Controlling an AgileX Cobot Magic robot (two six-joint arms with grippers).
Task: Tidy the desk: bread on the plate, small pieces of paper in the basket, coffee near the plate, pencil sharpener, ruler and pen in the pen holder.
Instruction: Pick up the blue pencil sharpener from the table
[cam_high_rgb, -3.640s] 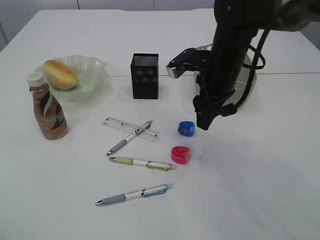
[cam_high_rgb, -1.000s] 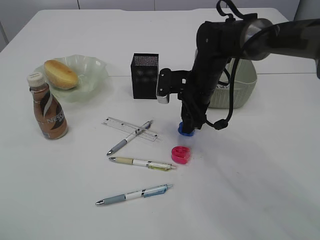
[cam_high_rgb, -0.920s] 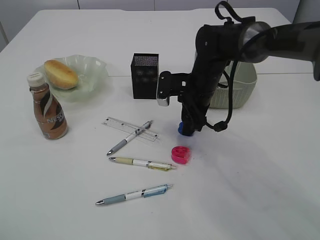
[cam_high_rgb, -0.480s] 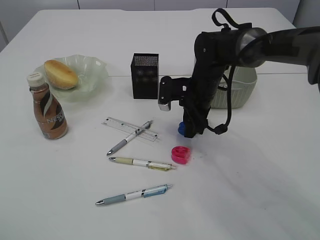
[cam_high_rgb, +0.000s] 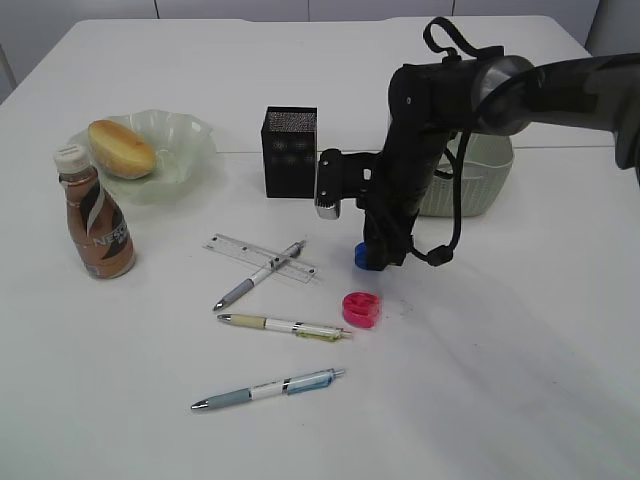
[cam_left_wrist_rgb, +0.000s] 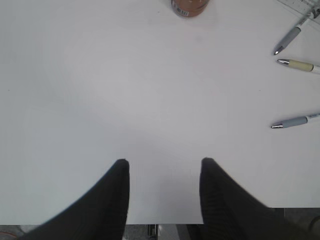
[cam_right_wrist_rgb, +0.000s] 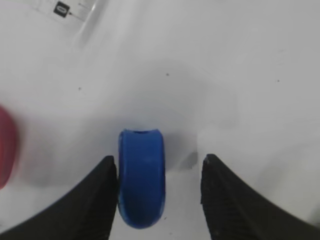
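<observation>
Blue plastic sharpener (cam_right_wrist_rgb: 141, 177), light, stiff and slippery, sits between the right fingers (cam_right_wrist_rgb: 107, 197), touching only one, so not yet held; left fingers (cam_left_wrist_rgb: 117, 192) half-open, empty.

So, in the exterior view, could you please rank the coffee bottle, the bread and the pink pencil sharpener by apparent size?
1. Coffee bottle, clearly largest.
2. Bread, though it sits farther back.
3. Pink pencil sharpener, clearly smallest.

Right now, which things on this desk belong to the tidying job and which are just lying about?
Job: bread, plate, coffee, basket, pen holder, ruler, three pens, blue sharpener, pink sharpener.
Lying about: nothing I can see.
</observation>
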